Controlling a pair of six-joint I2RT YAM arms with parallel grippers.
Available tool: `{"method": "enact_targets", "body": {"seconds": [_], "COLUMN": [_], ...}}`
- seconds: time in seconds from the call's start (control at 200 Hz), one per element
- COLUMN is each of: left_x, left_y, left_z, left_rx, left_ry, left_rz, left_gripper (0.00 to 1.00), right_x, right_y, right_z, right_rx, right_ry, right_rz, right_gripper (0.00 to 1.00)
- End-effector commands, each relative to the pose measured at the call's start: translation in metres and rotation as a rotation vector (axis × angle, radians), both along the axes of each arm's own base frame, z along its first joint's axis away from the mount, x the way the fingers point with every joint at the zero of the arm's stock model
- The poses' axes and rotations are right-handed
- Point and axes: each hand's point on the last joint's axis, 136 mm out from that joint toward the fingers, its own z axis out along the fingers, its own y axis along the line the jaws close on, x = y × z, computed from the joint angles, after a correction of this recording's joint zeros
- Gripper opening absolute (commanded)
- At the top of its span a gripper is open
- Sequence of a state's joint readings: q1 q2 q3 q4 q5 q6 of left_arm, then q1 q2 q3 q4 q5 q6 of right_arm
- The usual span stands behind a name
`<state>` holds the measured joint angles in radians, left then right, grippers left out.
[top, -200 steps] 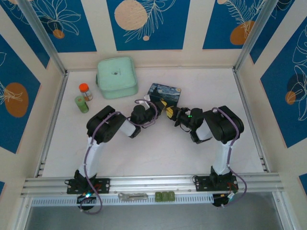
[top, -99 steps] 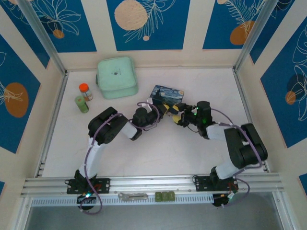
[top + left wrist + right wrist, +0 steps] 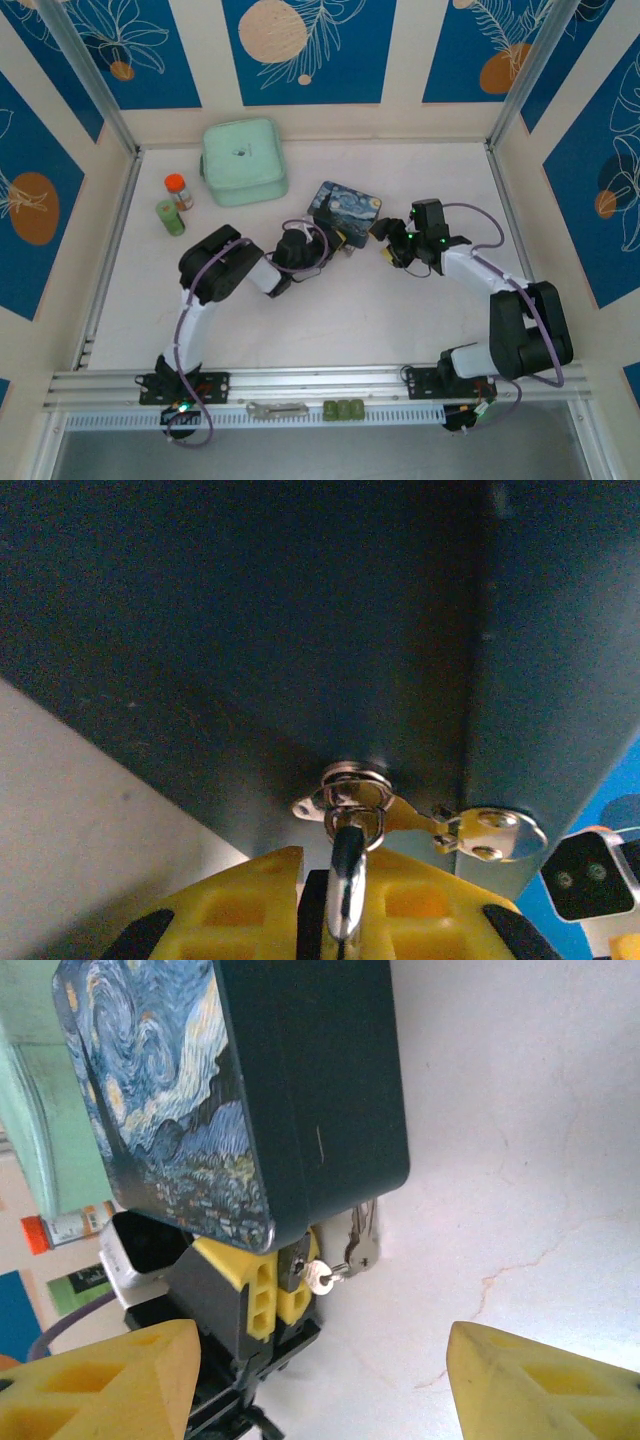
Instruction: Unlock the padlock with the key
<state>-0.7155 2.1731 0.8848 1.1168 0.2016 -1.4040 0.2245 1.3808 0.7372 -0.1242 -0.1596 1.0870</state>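
There is one small padlock [image 3: 347, 882], hanging at the front hasp [image 3: 425, 823] of the painted tin box [image 3: 345, 205]. Its smooth silvery shackle is looped through the hasp's ring, and its long axis runs out from the front of the box. The left gripper [image 3: 337, 243] has its ribbed yellow fingers clamped on it. One silvery key [image 3: 318, 1278] juts from the padlock. The right gripper [image 3: 320, 1360] stands nearby, spread wide and holding nothing.

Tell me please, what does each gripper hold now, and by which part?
The left gripper is shut on the padlock, apparently clamping its body. The right gripper is open and holds nothing.
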Motion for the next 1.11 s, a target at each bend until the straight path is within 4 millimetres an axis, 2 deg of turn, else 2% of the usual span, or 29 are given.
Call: {"method": "enact_targets", "body": {"seconds": [0.0, 0.02, 0.065, 0.21, 0.38, 0.445, 0.485, 0.52, 0.66, 0.82, 0.96, 1.1], "left_x": [-0.009, -0.009, -0.011, -0.015, -0.014, -0.014, -0.016, -0.017, -0.023, -0.023, -0.022, -0.015], "left_y": [0.013, 0.015, 0.017, 0.019, 0.025, 0.032, 0.037, 0.042, 0.055, 0.049, 0.049, 0.063], "left_z": [-0.014, -0.015, -0.021, -0.029, -0.019, -0.015, -0.015, -0.016, -0.024, -0.023, -0.024, -0.023], "left_rx": [0.098, 0.1, 0.105, 0.108, 0.094, 0.097, 0.106, 0.116, 0.149, 0.2, 0.347, 0.508], "left_ry": [0.049, 0.055, 0.078, 0.111, 0.089, 0.076, 0.073, 0.075, 0.088, 0.042, -0.019, -0.055], "left_rz": [-0.001, 0.001, 0.006, 0.004, 0.02, 0.033, 0.041, 0.048, 0.053, 0.004, -0.062, -0.072], "left_gripper": [0.0, 0.0, 0.1, 0.32, 0.51, 0.55, 0.63, 0.66, 0.67, 0.64, 0.63, 0.63], "right_x": [0.001, 0.001, 0.003, 0.005, 0.008, 0.01, 0.011, 0.013, 0.017, 0.019, 0.017, 0.016], "right_y": [-0.005, -0.005, -0.005, -0.006, -0.007, -0.007, -0.008, -0.008, -0.01, -0.008, -0.008, -0.009], "right_z": [-0.001, 0.0, 0.001, 0.005, 0.013, 0.017, 0.021, 0.023, 0.029, 0.026, 0.02, 0.018], "right_rx": [-0.057, -0.058, -0.06, -0.062, -0.074, -0.089, -0.098, -0.107, -0.115, -0.083, -0.054, -0.029], "right_ry": [-0.005, -0.007, -0.012, -0.03, -0.06, -0.074, -0.086, -0.094, -0.11, -0.096, -0.077, -0.07], "right_rz": [0.034, 0.032, 0.031, 0.026, 0.033, 0.041, 0.048, 0.053, 0.051, 0.042, 0.032, 0.019], "right_gripper": [0.66, 0.66, 0.66, 0.66, 0.67, 0.67, 0.67, 0.67, 0.67, 0.67, 0.67, 0.66]}}
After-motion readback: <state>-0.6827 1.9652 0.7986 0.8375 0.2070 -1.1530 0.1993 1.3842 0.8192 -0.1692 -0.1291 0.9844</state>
